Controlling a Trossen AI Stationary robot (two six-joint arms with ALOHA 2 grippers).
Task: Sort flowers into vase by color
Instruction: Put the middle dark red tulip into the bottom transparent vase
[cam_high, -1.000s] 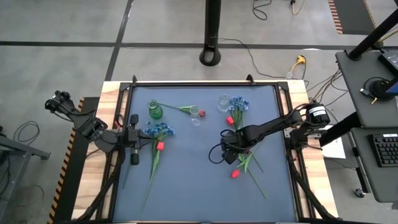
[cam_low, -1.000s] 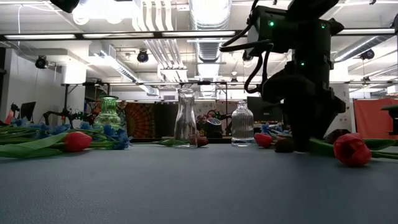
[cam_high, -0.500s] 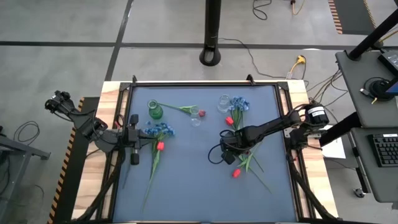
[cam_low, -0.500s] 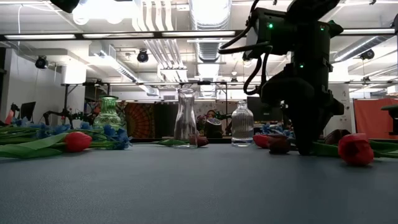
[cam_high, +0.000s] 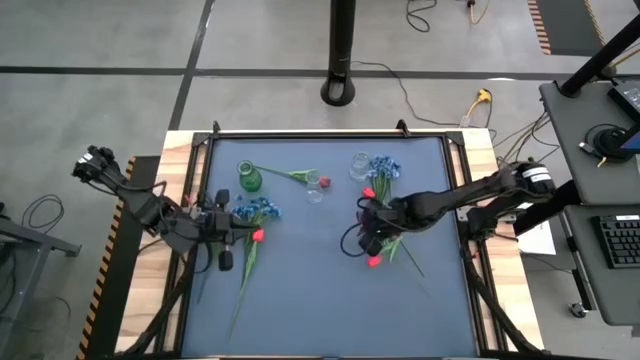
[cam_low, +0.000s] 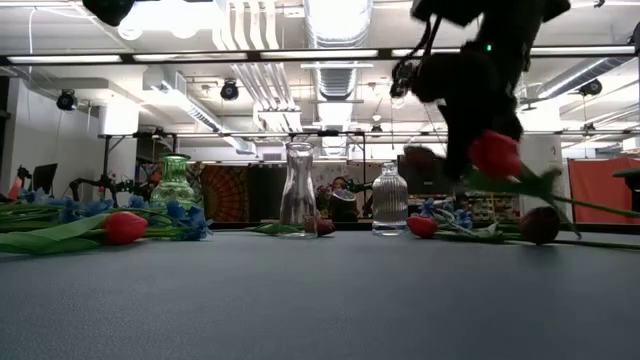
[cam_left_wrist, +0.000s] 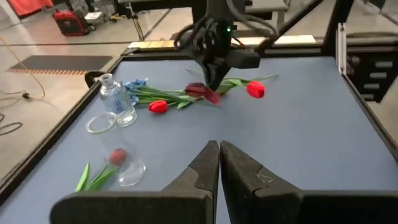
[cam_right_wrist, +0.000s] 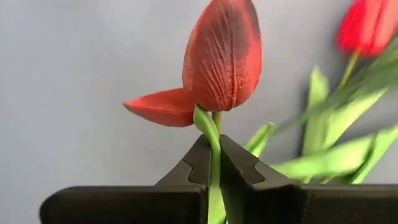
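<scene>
My right gripper (cam_high: 368, 238) hangs over the table's right half, shut on a red tulip (cam_right_wrist: 224, 56) that is raised off the blue mat. A second red tulip (cam_low: 495, 153) is up in the air beside it, and I cannot tell what carries it. More red tulips (cam_high: 369, 193) and blue flowers (cam_high: 382, 167) lie under and behind the gripper. My left gripper (cam_left_wrist: 219, 163) is shut on nothing, above the table's left side near blue flowers (cam_high: 255, 208) and a red tulip (cam_high: 257, 235). A green vase (cam_high: 248, 178) and clear vases (cam_high: 360, 165) stand at the back. My right gripper pinches the tulip's green stem (cam_right_wrist: 214, 146) between its two fingers, just below the bud. The fingers slant steeply down from the table's right side and lie across the stem. The bud stands out past the fingertips, one petal (cam_right_wrist: 161, 107) folded outward, clear of the table.
A clear vase (cam_high: 315, 193) stands mid-back, with a red-budded flower (cam_high: 322, 181) lying beside it, its stem reaching toward the green vase. Long stems (cam_high: 240, 290) trail toward the near edge on the left. The mat's middle and near part (cam_high: 320, 310) carry nothing.
My right gripper has risen from the mat and tipped, bringing the red tulip up with it. The second red tulip, which lay near the table's front right, has come up and toward the gripper too. My left gripper has drifted slightly toward the near edge.
</scene>
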